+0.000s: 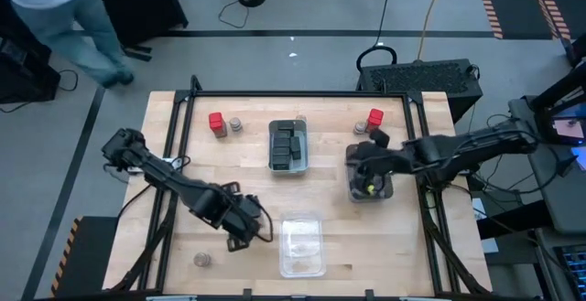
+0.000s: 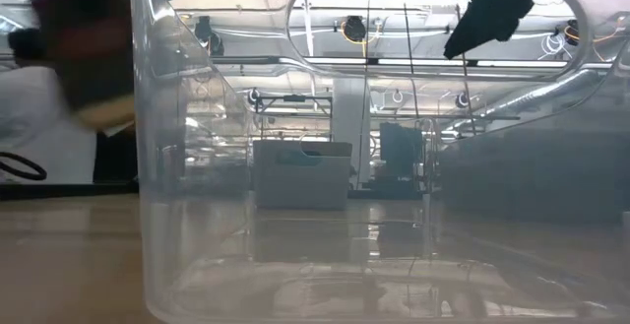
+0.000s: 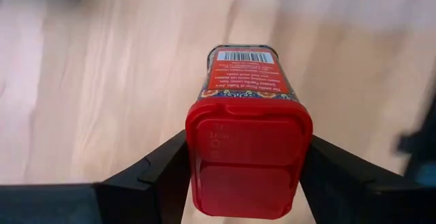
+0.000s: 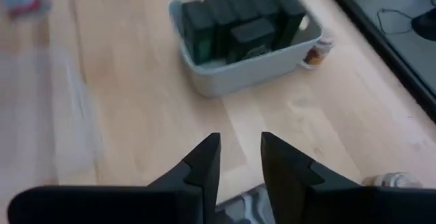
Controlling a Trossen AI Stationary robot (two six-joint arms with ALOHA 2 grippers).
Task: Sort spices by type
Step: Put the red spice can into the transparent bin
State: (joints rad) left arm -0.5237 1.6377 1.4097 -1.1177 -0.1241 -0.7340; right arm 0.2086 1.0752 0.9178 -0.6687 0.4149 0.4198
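Observation:
My left gripper [image 1: 242, 231] is near the table's front, just left of a clear tray [image 1: 302, 244], and is shut on a red spice block [image 3: 246, 135] with a red lid. The high view hides this block under the gripper. My right gripper [image 4: 240, 157] is open with a narrow gap and hovers over the dark smoky tray [image 1: 369, 189] on the right. A light grey tray [image 1: 289, 145] at the table's middle holds several dark blocks [image 4: 238, 20]. Loose spices stand on the table: red blocks [image 1: 217, 123] [image 1: 375, 118] and jars. My left gripper pinches the red block at its lid end [image 3: 204, 163], one finger [image 3: 160, 173] on each side of the lid. The block's body points forward past the fingertips, its barcode end [image 3: 244, 56] farthest away. In the low view it appears lifted off the table.
The clear front tray [image 2: 197, 216] fills the low view close to the camera. A dark frame rail [image 1: 275, 95] runs along the table's far edge. A person's legs [image 1: 87, 36] show beyond the far left corner. Bare wood lies between the trays.

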